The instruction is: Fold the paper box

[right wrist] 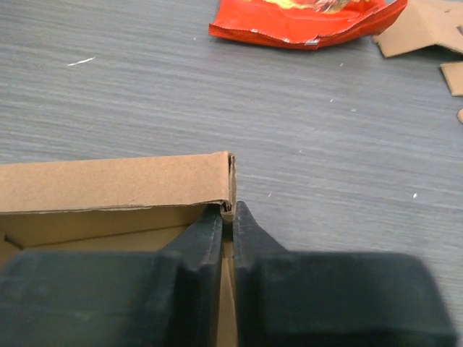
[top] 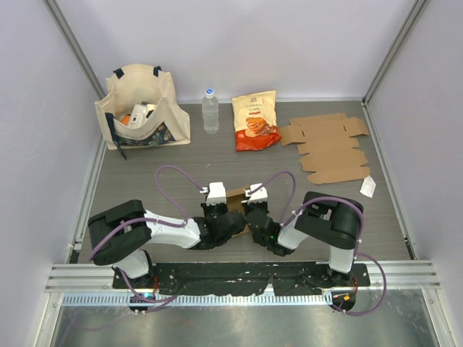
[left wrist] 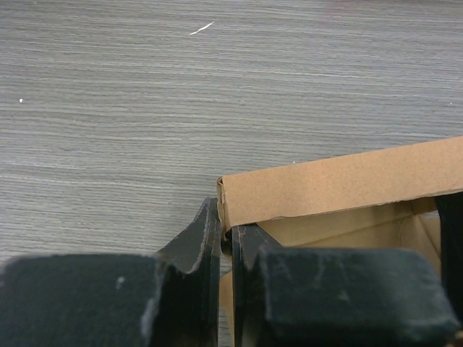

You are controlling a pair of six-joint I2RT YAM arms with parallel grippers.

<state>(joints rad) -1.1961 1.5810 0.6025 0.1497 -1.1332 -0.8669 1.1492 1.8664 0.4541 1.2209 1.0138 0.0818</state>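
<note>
On table [top: 145, 166], half-folded brown box [left wrist: 340, 181], corners pinched by left gripper [left wrist: 226, 233] and right gripper [right wrist: 227, 215]

Nothing can be read for certain. The orange snack bag [top: 255, 121], on the tabletop [top: 145, 181] well beyond the right claw [right wrist: 226, 211], carries dark print too small to make out.

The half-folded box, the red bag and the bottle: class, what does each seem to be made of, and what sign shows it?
Box: brown cardboard, matte, with a fibrous surface and a rough cut edge. Bag: probably plastic film, glossy and creased, with a crimped seal. Bottle: seemingly clear plastic, with a see-through body.
</note>
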